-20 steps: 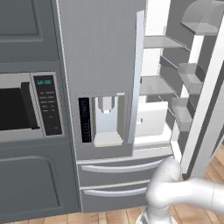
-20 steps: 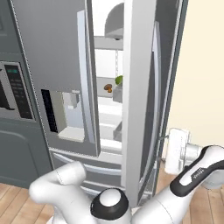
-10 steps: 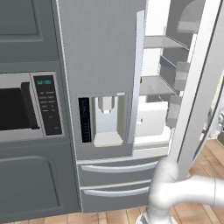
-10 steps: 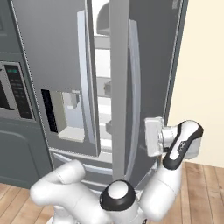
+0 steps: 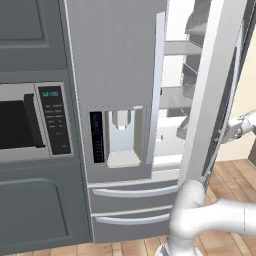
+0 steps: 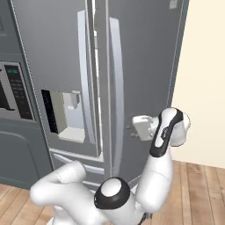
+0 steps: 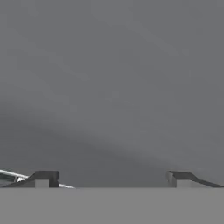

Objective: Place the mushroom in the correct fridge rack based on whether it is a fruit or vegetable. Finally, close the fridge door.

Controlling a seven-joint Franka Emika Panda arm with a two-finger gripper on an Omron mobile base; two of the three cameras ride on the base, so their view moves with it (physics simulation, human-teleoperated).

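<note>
The fridge door [image 6: 145,66], plain grey steel with a long vertical silver handle [image 6: 116,88], stands almost closed, with a narrow gap left beside the other door. My gripper [image 6: 131,130] is open and sits against the door's outer face, below the middle. In the hand view the grey door face [image 7: 112,87] is right in front of the spread fingertips [image 7: 42,178], with nothing between them. From the left, the door [image 5: 212,90] is seen edge-on, with white shelves [image 5: 175,97] behind it. The mushroom is hidden.
The matching door with the water dispenser [image 5: 120,132] is shut on the left. Two drawer fronts [image 5: 135,192] lie below it. A microwave [image 5: 20,122] sits in the grey cabinets at far left. A cream wall [image 6: 202,88] and wooden floor [image 6: 202,184] are to the right.
The fridge door has swung most of the way closed, with my hand travelling left against its outer face. The view into the fridge has narrowed to a slit.
</note>
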